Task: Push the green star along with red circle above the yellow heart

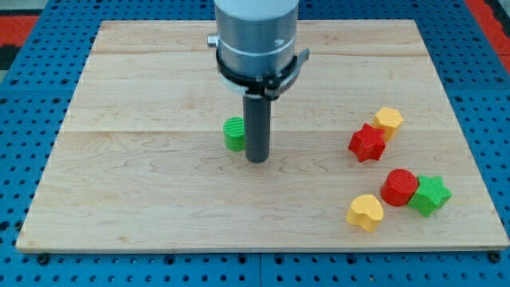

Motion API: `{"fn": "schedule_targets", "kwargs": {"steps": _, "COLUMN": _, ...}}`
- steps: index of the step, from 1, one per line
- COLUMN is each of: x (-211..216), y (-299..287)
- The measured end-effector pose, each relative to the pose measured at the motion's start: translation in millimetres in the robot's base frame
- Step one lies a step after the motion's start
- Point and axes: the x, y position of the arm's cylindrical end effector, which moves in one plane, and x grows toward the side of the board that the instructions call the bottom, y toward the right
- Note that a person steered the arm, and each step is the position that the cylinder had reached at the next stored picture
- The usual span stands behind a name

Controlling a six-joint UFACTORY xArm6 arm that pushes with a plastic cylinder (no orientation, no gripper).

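Item 1. Wooden board [159,199]: pale, light-grained, lying on a blue perforated base [24,80] that showed on all sides of it.

Item 2. Arm: grey cylindrical housing [256,32] entering from the view's top, ending in a straight dark rod. My tip [256,159] rested on the board near its middle. No jaws were fitted to this rig, so no jaw state could be told; the rod carried nothing.

Item 3. Green cylinder [233,134]: just beside the rod on the view's left, partly hidden by it. Whether the two touched could not be told.

Item 4. Green star [430,194]: at the view's lower right, well apart from my tip. It stood pressed against the right side of the red circle.

Item 5. Red circle [399,187]: a round red block, touching the green star on its right and standing just above and to the right of the yellow heart.

Item 6. Yellow heart [366,212]: the lowest block in the view, down and to the left of the red circle, very close to it; contact could not be told.

Item 7. Red star [367,143]: at the view's right, above the red circle and apart from it.

Item 8. Yellow hexagon-like block [389,120]: touching the red star at its upper right; exact shape was uncertain.
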Motion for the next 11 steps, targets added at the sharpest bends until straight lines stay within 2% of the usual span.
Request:
{"fn": "schedule_targets", "kwargs": {"steps": 1, "x": -21, "y": -43}}
{"fn": "schedule_targets", "kwargs": {"steps": 2, "x": -69, "y": -33}}
{"fn": "schedule_targets", "kwargs": {"steps": 3, "x": -74, "y": -11}}
{"fn": "schedule_targets", "kwargs": {"steps": 4, "x": -129, "y": 77}}
{"fn": "schedule_targets", "kwargs": {"steps": 5, "x": -154, "y": 191}}
{"fn": "schedule_targets", "kwargs": {"steps": 6, "x": -121, "y": 297}}
{"fn": "schedule_targets", "kwargs": {"steps": 7, "x": -41, "y": 326}}
{"fn": "schedule_targets", "kwargs": {"steps": 8, "x": 41, "y": 316}}
{"fn": "schedule_targets", "kwargs": {"steps": 9, "x": 50, "y": 278}}
{"fn": "schedule_targets", "kwargs": {"steps": 10, "x": 67, "y": 265}}
{"fn": "schedule_targets", "kwargs": {"steps": 11, "x": 59, "y": 243}}
